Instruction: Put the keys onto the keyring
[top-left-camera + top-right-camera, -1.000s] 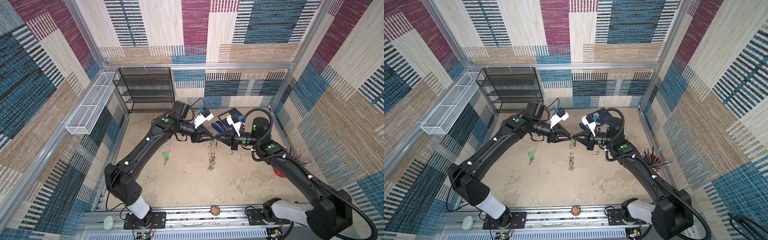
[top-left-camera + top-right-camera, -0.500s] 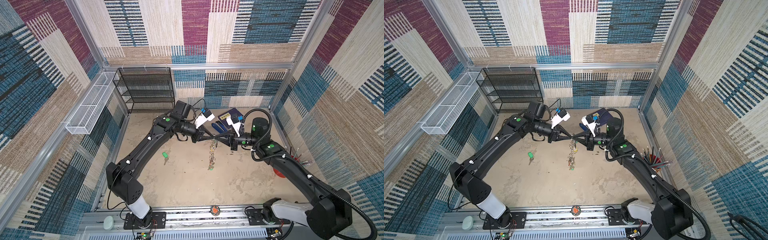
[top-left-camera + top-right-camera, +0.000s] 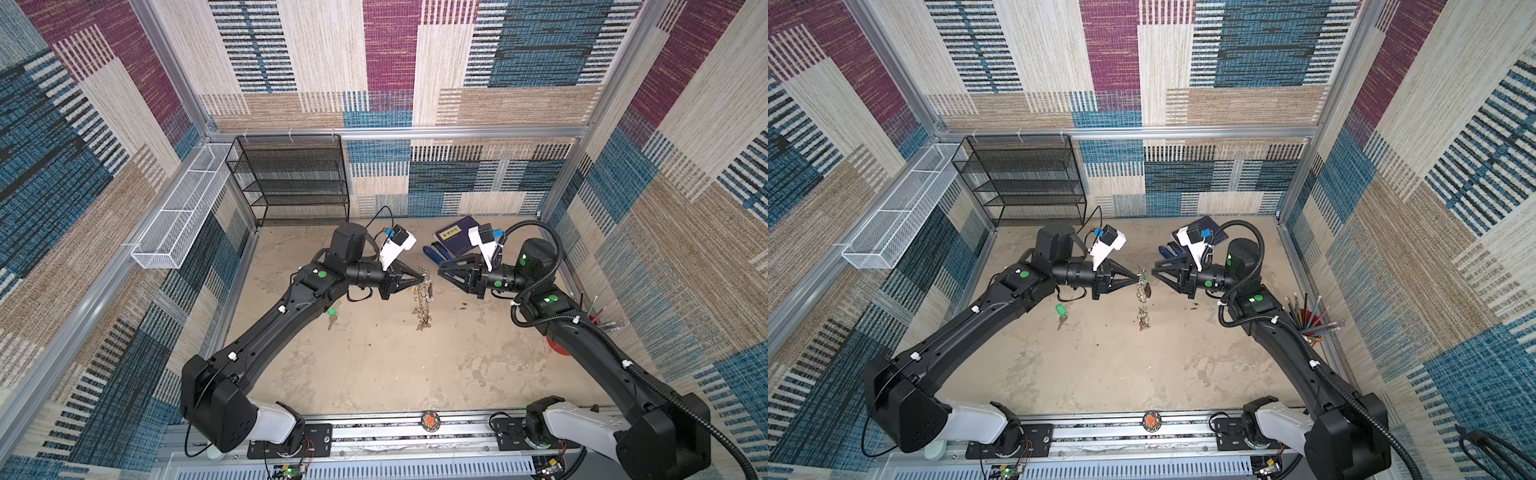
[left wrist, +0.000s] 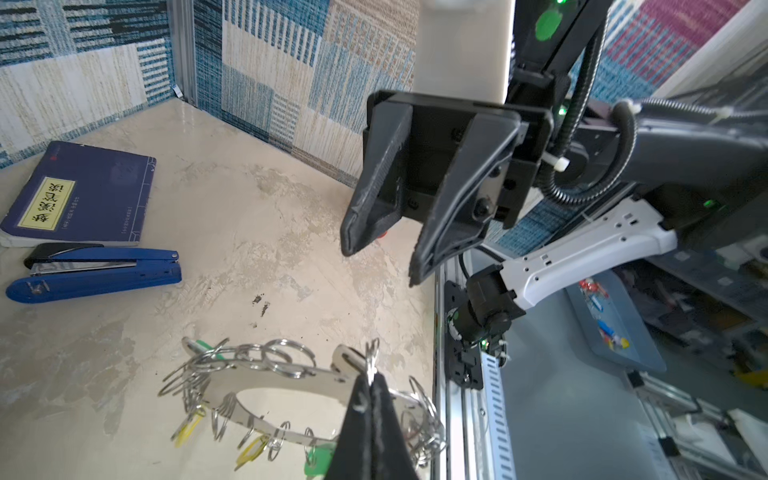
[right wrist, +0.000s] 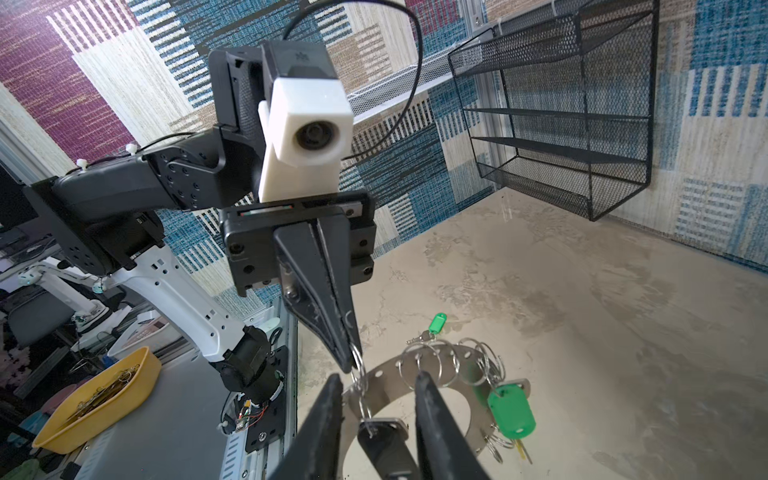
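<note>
The keyring [image 3: 423,307] [image 3: 1143,307] hangs above the floor, a flat grey metal disc [image 4: 266,382] rimmed with split rings and coloured tags. My left gripper [image 3: 424,274] [image 4: 371,376] is shut on one of its split rings. A key with a black tag [image 5: 382,440] dangles from that ring. It hangs clear of the fingers of my right gripper [image 5: 378,378] [image 3: 439,270], which stands open a short way to the right. A second key with a green tag [image 3: 331,312] [image 5: 432,326] lies on the floor under the left arm.
A blue stapler [image 4: 95,272] and a dark blue book [image 4: 79,193] lie at the back right. A black mesh shelf [image 3: 291,178] stands at the back left beside a white wire basket [image 3: 183,216]. A red cup of pencils [image 3: 1308,320] stands by the right wall.
My right gripper has opened and drawn back to the right from the keyring. My left gripper has closed on the split ring and holds the keyring alone.
</note>
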You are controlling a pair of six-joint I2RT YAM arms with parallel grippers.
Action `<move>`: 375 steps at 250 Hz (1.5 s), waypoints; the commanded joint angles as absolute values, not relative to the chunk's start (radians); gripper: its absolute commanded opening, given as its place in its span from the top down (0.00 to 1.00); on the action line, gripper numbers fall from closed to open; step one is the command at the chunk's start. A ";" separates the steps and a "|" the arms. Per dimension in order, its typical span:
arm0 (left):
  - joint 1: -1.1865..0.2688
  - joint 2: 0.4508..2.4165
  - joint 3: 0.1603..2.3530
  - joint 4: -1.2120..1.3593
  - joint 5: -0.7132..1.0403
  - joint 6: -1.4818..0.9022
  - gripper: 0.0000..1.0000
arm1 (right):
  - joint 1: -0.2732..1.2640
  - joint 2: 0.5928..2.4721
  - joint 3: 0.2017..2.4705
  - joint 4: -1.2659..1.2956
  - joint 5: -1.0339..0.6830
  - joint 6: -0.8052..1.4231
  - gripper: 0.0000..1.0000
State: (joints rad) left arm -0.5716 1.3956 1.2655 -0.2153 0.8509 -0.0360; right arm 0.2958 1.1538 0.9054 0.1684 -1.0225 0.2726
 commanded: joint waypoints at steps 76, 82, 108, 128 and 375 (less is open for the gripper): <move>-0.571 1.362 1.131 0.298 0.889 -0.314 1.00 | 0.314 1.198 0.908 0.295 -1.120 0.334 0.79; -0.571 1.361 1.125 0.310 0.885 -0.323 1.00 | 0.317 1.200 0.910 0.298 -1.124 0.333 0.79; -0.571 1.366 1.112 0.358 0.877 -0.356 1.00 | 0.328 1.209 0.912 0.306 -1.132 0.333 0.80; -0.571 1.368 1.097 0.405 0.871 -0.387 1.00 | 0.334 1.217 0.913 0.300 -1.127 0.326 0.83; -0.586 1.422 0.929 0.789 0.733 -0.580 1.00 | 0.277 1.109 0.891 0.236 -1.051 0.337 0.72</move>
State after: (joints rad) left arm -0.5854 1.4105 0.9310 0.7097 0.7357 -0.5720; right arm 0.3004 1.1637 0.9024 0.2195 -1.0302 0.3126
